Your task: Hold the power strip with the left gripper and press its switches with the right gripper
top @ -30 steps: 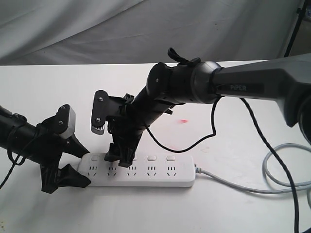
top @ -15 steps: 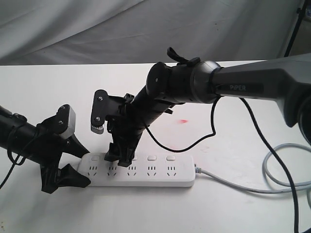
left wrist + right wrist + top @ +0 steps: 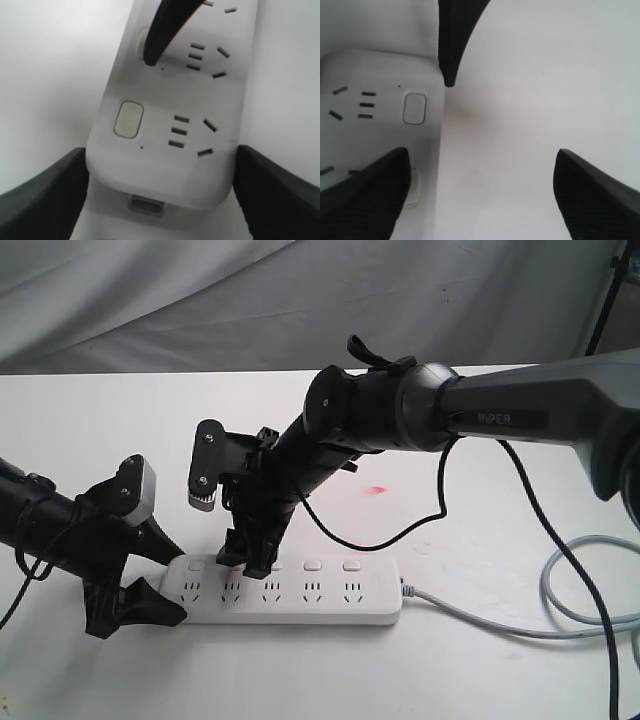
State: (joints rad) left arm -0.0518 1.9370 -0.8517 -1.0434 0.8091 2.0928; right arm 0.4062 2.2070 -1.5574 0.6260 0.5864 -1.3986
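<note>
"PIPER" in white letters, on right arm's grey link [image 3: 530, 412]

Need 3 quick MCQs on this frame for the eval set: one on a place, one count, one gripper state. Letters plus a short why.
1. Which part of the power strip does the left gripper straddle?
A) the end away from the cable
B) the cable end
C) the middle

2. How many sockets does the strip show?
A) three
B) four
C) five

3. How do the jaws of the right gripper stand?
A) shut on the cable
B) wide open
C) shut on nothing

Key:
1 A, the left wrist view shows its fingers on either side of the strip's end, opposite the cable exit.
2 C, five socket groups run in a row in the exterior view.
3 B, the right wrist view shows its fingers far apart, gripping nothing.
</note>
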